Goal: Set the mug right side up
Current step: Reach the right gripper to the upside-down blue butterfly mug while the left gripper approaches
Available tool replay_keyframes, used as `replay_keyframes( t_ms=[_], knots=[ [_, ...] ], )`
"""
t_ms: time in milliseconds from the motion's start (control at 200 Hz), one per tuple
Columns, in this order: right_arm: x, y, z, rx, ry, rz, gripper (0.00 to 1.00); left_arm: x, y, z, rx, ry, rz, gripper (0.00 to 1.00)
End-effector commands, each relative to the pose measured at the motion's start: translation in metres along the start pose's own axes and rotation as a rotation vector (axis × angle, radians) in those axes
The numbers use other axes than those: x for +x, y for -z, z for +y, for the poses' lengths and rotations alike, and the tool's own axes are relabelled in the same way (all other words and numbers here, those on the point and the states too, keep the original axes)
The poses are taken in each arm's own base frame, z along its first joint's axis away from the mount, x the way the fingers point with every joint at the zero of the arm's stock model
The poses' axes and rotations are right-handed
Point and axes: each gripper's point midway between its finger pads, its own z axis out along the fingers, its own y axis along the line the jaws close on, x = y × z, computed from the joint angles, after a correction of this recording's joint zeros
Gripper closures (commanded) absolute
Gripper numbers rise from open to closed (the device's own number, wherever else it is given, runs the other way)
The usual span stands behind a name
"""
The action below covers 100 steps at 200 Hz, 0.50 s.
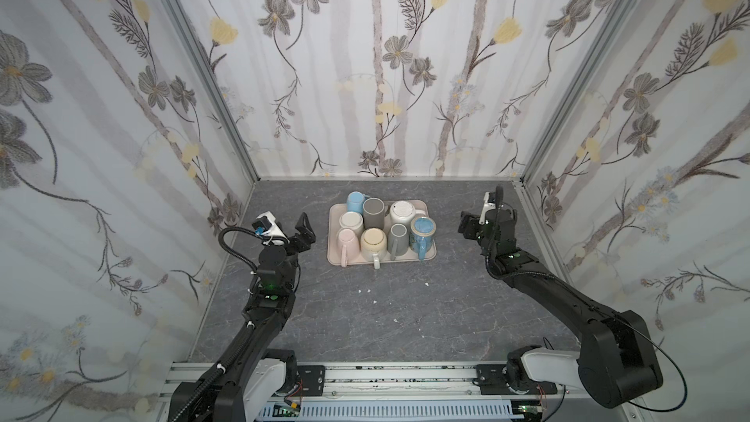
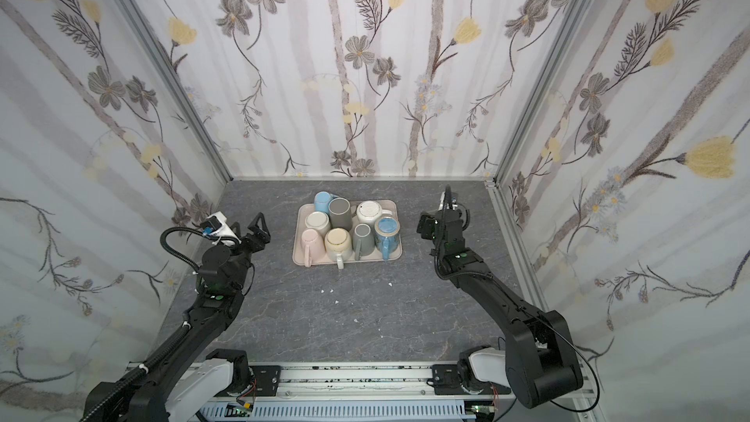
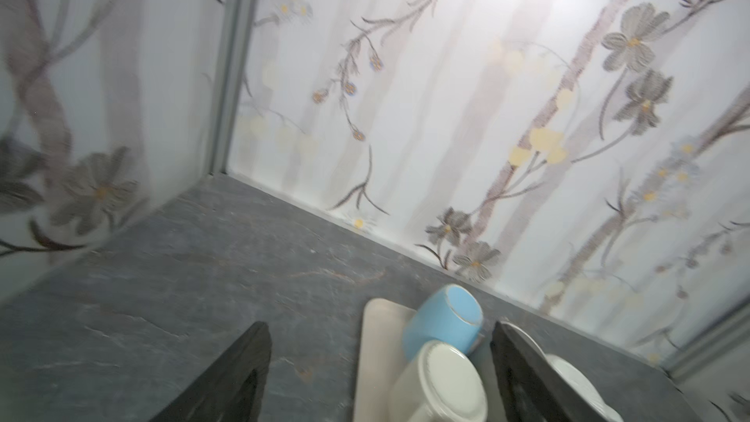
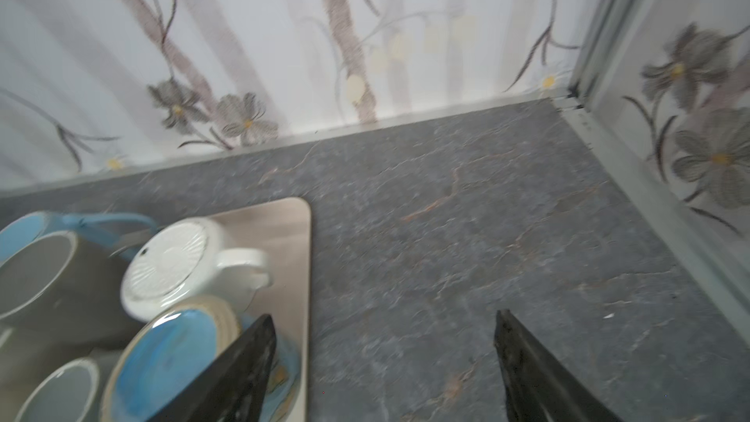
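Note:
A beige tray (image 1: 333, 255) holds several mugs. Bottom up stand a pink mug (image 1: 348, 242), a cream one (image 1: 351, 222), a yellow-tinted one (image 1: 373, 242), a white ribbed one (image 1: 401, 212) and a blue glazed one (image 1: 423, 228). A light blue mug (image 1: 355, 201) leans at the back. Two grey mugs (image 1: 373, 213) stand mouth up. My left gripper (image 1: 305, 231) hovers open left of the tray, with the light blue mug (image 3: 442, 322) ahead of it. My right gripper (image 1: 466, 226) hovers open right of the tray, beside the blue glazed mug (image 4: 170, 355). Neither holds anything.
Small white chips (image 1: 367, 290) lie on the grey table in front of the tray. Floral walls close in the left, back and right sides. A metal rail (image 1: 385, 377) carrying both arm bases runs along the front edge.

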Motion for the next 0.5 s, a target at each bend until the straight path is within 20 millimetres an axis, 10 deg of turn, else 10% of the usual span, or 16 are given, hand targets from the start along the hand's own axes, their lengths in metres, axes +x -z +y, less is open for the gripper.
replay_keyframes(
  t_ms=[0, 180, 495],
  knots=[
    [0.042, 0.004, 0.032, -0.04, -0.014, 0.186, 0.18, 0.053, 0.012, -0.026, 0.03, 0.084, 0.219, 0.17],
    [0.067, 0.0, 0.084, -0.107, 0.055, 0.321, 0.16, 0.097, 0.027, -0.089, 0.16, 0.041, 0.346, 0.2],
    [0.11, -0.036, 0.088, -0.041, 0.127, 0.465, 0.2, 0.165, 0.028, -0.158, 0.284, -0.008, 0.455, 0.18]
  ],
)
